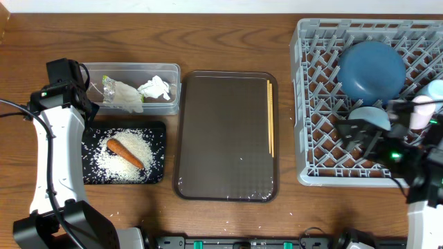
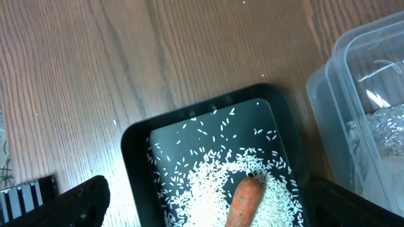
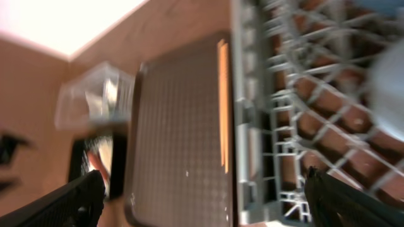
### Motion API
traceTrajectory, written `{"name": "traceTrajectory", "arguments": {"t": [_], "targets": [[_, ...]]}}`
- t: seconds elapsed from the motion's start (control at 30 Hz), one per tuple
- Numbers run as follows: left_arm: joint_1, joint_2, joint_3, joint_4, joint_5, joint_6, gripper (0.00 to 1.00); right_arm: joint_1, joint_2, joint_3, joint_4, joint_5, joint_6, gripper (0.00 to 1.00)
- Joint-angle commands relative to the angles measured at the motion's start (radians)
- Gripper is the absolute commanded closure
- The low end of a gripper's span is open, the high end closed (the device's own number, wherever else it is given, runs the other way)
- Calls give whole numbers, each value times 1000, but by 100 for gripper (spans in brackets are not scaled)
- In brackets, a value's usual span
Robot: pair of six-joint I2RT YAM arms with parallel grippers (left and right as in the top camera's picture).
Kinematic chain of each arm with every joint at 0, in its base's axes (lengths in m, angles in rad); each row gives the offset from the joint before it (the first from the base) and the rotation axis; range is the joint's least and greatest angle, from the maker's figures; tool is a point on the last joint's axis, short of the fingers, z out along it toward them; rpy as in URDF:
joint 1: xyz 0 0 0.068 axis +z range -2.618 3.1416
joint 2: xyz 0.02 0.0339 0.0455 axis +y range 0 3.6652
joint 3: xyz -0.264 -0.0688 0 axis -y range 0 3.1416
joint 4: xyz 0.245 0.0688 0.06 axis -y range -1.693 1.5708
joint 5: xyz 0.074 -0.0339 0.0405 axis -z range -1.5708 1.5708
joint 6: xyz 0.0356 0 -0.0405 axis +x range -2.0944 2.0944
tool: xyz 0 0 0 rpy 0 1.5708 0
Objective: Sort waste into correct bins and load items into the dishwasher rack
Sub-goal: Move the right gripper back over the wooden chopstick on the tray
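The black tray [image 1: 158,133] holds white rice [image 1: 118,164] and an orange carrot [image 1: 124,153]. My left gripper [image 1: 76,104] hovers open and empty over its left end, and the left wrist view shows the tray rim [image 2: 136,135], the rice [image 2: 202,183] and the carrot [image 2: 243,202]. The clear tub [image 1: 131,68] holds the wrapper [image 1: 121,93] and the tissue [image 1: 156,88]. The chopsticks [image 1: 270,117] lie on the brown tray [image 1: 221,138]. The grey rack [image 1: 308,104] holds the dark-blue bowl [image 1: 370,69], a small light-blue bowl [image 1: 370,116] and a white cup [image 1: 423,111]. My right gripper [image 1: 360,135] is open and empty over the rack's front left.
A few loose rice grains [image 1: 118,214] lie on the wooden table in front of the black tray. The blurred right wrist view shows the brown tray [image 3: 177,139], the chopsticks [image 3: 222,107] and the rack's edge [image 3: 249,145]. The clear tub [image 2: 353,94] stands beside the black tray.
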Motion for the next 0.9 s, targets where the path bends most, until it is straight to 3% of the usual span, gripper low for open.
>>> {"name": "traceTrajectory", "arguments": {"t": [0.0,0.17,0.33,0.43,0.63,0.8,0.87], "targets": [[3,-3,-2,-3,-5,-6,1,196,5,93,3,258,67,1],[3,-3,-2,-3,-5,-6,1,495,145,297,-89,514,119,1],[3,-3,-2,-3,-5,-6,1,656,364,508,-215,694,124,1],[3,-3,-2,-3,-5,-6,1,713,497,586,-233,646,76,1],[3,-3,-2,-3,-5,-6,1,781,669,584,-81,514,113,1],[3,-3,-2,-3,-5,-6,1,812,801,584,-14,525,125,1],[3,-3,-2,-3,-5,-6,1,816,865,584,-13,586,210,5]]}}
